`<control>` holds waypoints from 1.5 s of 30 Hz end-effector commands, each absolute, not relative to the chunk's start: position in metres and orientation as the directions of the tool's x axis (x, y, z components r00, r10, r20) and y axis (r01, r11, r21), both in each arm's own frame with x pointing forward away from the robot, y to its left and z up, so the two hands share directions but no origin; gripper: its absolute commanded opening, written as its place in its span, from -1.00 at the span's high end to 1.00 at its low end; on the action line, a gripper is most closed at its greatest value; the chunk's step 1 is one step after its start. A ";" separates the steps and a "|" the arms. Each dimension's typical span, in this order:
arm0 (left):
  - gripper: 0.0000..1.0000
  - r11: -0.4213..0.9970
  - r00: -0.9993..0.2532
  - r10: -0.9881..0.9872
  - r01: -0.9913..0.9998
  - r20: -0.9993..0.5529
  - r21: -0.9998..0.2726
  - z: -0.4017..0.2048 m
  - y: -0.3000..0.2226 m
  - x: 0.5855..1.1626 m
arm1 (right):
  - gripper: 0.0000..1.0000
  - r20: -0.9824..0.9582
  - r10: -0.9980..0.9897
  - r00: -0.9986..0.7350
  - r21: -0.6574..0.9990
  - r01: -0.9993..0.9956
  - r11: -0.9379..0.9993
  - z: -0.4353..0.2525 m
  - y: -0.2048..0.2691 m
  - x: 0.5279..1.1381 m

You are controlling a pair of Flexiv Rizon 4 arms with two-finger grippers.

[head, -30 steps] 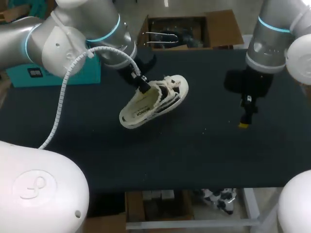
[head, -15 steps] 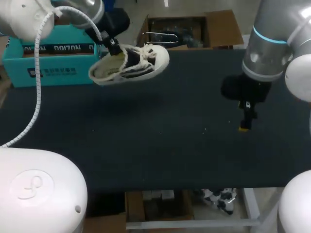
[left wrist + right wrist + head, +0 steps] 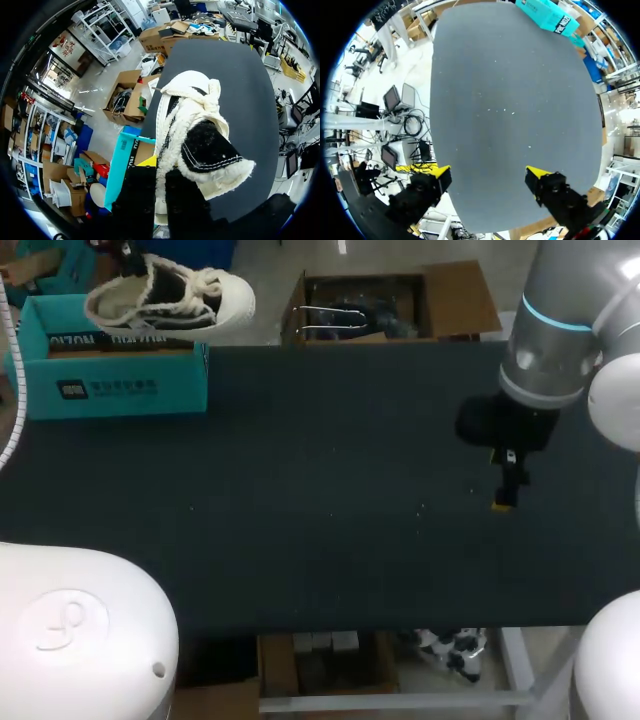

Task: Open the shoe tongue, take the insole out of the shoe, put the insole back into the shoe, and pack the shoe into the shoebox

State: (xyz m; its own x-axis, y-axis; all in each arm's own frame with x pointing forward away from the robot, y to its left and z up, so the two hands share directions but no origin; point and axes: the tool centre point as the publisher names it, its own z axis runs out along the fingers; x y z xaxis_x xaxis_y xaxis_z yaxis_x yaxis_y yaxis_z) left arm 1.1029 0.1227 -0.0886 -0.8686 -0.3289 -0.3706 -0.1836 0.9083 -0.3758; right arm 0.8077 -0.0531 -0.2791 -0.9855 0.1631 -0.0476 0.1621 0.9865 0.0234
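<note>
The white and black shoe [image 3: 170,295] hangs in the air over the open teal shoebox [image 3: 110,365] at the table's back left corner, its toe pointing right. In the left wrist view my left gripper [image 3: 159,176] is shut on the shoe [image 3: 192,120] at its heel collar, with the fleecy tongue folded out beside the fingers and the shoebox [image 3: 124,162] underneath. The insole is visible in my head view. My right gripper [image 3: 503,495] hovers over the right side of the table, open and empty; its yellow tips stand wide apart around bare tabletop [image 3: 489,175].
The black table top [image 3: 320,490] stretches between the shoebox and my right arm. The shoebox [image 3: 547,15] lies far to the left of the right gripper. White robot housings [image 3: 80,630] rise at the near left and near right corners.
My left arm has carried the shoe up from the middle of the table and leftward to above the shoebox. The right gripper has stayed nearly still.
</note>
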 end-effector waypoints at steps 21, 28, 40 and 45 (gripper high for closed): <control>1.00 0.888 -0.852 -0.411 -0.295 -0.325 -0.352 -0.177 0.272 1.200 | -1.00 -0.048 0.163 -0.985 0.021 0.162 0.987 -0.278 -0.053 0.807; 1.00 0.894 -0.868 -0.409 -0.318 -0.281 -0.317 -0.214 0.279 1.212 | -1.00 -0.048 0.163 -0.985 0.021 0.162 0.987 -0.278 -0.053 0.807; 1.00 0.890 -0.882 -0.431 -0.382 -0.189 -0.247 -0.287 0.292 1.234 | -1.00 -0.048 0.163 -0.985 0.021 0.162 0.987 -0.278 -0.053 0.807; 1.00 0.886 -0.892 -0.438 -0.407 -0.115 -0.222 -0.319 0.296 1.241 | -1.00 -0.048 0.163 -0.985 0.021 0.162 0.987 -0.278 -0.053 0.807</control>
